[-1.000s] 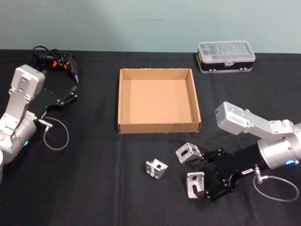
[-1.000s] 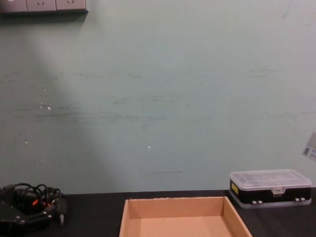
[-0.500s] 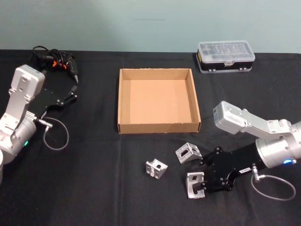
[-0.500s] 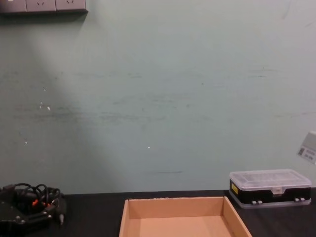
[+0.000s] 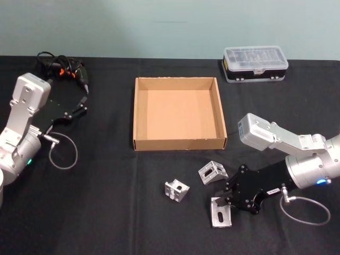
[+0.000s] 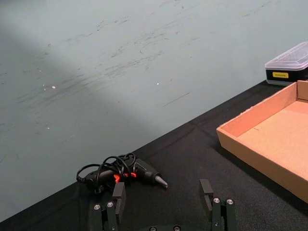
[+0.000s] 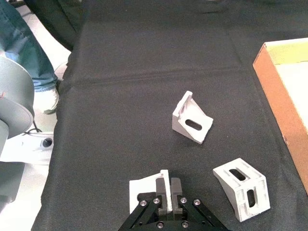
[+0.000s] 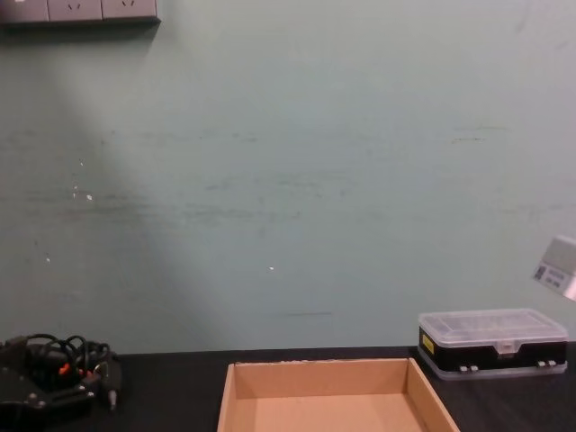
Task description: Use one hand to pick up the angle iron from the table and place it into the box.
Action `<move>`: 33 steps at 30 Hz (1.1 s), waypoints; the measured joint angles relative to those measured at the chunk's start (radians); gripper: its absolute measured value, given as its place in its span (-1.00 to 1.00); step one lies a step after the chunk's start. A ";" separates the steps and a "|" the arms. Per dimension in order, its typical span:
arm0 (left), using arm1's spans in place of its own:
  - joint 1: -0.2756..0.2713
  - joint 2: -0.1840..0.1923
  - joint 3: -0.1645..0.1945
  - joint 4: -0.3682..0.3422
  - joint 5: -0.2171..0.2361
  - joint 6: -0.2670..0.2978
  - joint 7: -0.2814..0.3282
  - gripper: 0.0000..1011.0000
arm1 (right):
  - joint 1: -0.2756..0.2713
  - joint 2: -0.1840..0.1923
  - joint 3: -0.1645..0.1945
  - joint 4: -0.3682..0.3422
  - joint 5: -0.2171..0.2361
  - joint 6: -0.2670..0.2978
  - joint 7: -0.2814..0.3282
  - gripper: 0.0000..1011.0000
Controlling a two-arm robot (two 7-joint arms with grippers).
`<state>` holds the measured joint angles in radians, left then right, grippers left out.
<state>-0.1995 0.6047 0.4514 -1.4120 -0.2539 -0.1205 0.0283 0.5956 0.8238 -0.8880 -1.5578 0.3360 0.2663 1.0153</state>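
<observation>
Three grey angle irons lie on the black table (image 5: 117,212) in front of the tan box (image 5: 179,143). The nearest angle iron (image 5: 219,215) has its upright flange between the fingers of my right gripper (image 5: 222,202). In the right wrist view that gripper (image 7: 168,185) is shut on this angle iron (image 7: 143,191), which rests on the table. The other two angle irons (image 5: 177,191) (image 5: 212,172) lie free a little to the left. My left gripper (image 5: 83,103) stays parked at the far left, and its fingers (image 6: 118,197) stand wide apart.
A small black case with a clear lid (image 5: 255,64) stands behind the box at the right. A black tool with looped cables and orange bits (image 5: 61,68) lies at the back left, just beyond the left gripper. The box is empty inside.
My right gripper has slid left over the nearest angle iron and gone from open to shut on its flange. The left arm has not moved.
</observation>
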 joint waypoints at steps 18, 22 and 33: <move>0.000 0.000 0.000 0.000 0.000 0.000 0.000 0.98 | 0.000 -0.017 0.059 -0.022 0.055 -0.036 -0.042 -0.86; 0.000 0.000 0.000 0.000 0.000 0.000 0.000 0.98 | 0.000 -0.038 0.104 -0.026 0.082 -0.068 -0.095 -0.86; 0.000 0.000 0.000 0.000 0.000 0.000 0.000 0.98 | 0.012 -0.132 0.215 0.025 0.064 -0.138 -0.296 -0.86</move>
<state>-0.1995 0.6047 0.4514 -1.4120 -0.2539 -0.1205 0.0283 0.6080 0.6916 -0.6732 -1.5333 0.3996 0.1282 0.7192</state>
